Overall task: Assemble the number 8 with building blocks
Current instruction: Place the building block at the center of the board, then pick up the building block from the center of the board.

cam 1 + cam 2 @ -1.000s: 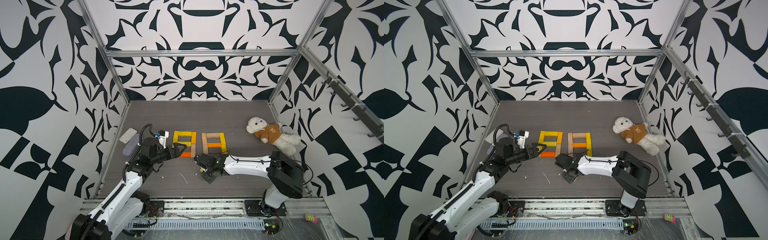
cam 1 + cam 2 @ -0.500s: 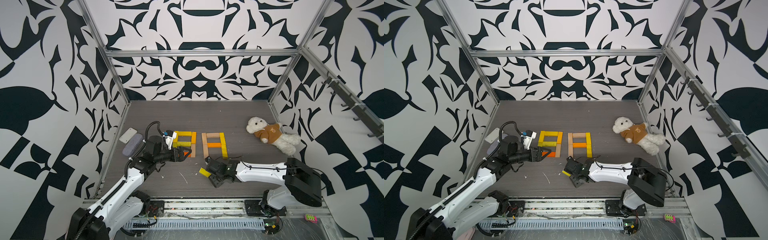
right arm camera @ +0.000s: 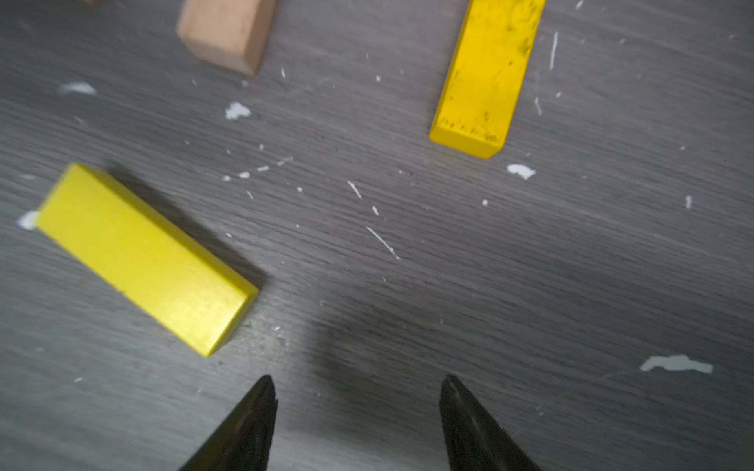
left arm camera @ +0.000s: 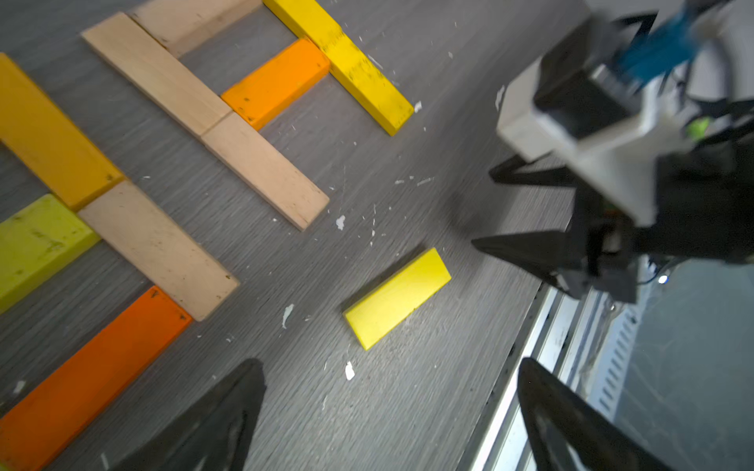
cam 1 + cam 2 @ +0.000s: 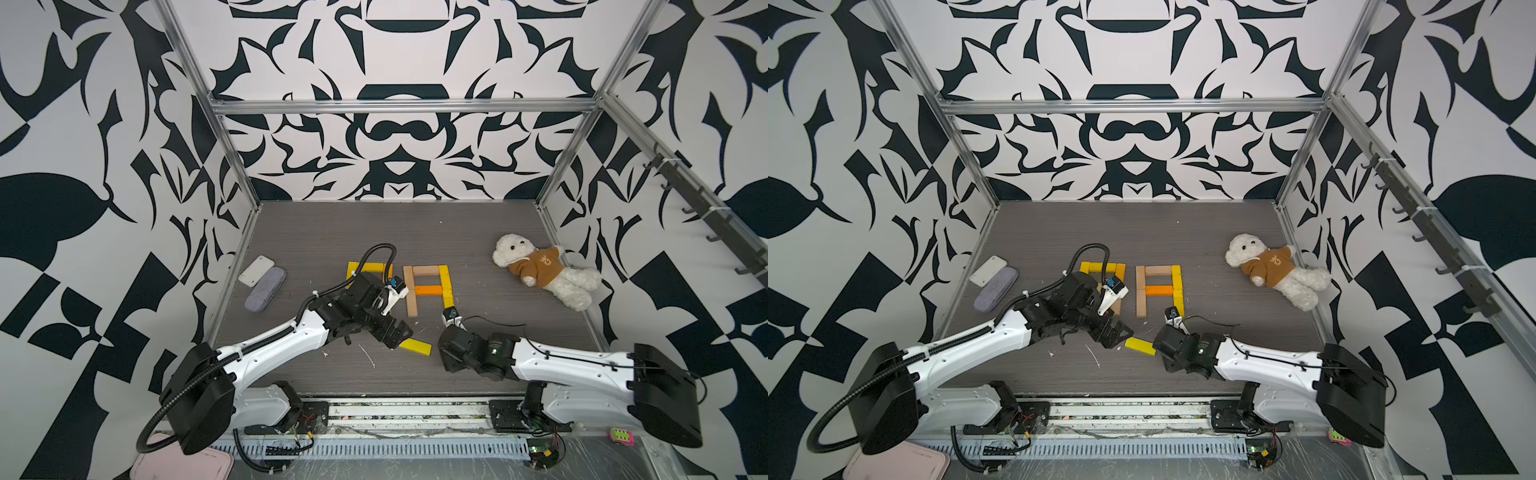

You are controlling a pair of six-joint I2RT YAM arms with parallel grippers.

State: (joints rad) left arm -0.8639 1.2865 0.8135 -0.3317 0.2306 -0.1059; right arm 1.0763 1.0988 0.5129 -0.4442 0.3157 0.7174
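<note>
Block (image 5: 415, 347) — yellow, loose — is seen lying flat at the near side of the grey table (image 5: 332, 232), just in front of the unfinished 8 (image 5: 428, 289), whose near end is left unclosed. A 2nd block figure (image 5: 368, 268), to the left, is partly hidden by the left arm. Left gripper (image 4: 389, 367) is held wide apart by the block's left end, nothing gripped; right gripper (image 3: 357, 379), on its right, is parted too & empty. Teddy (image 5: 540, 270) is seen far right — two cases (image 5: 264, 289) at left.
</note>
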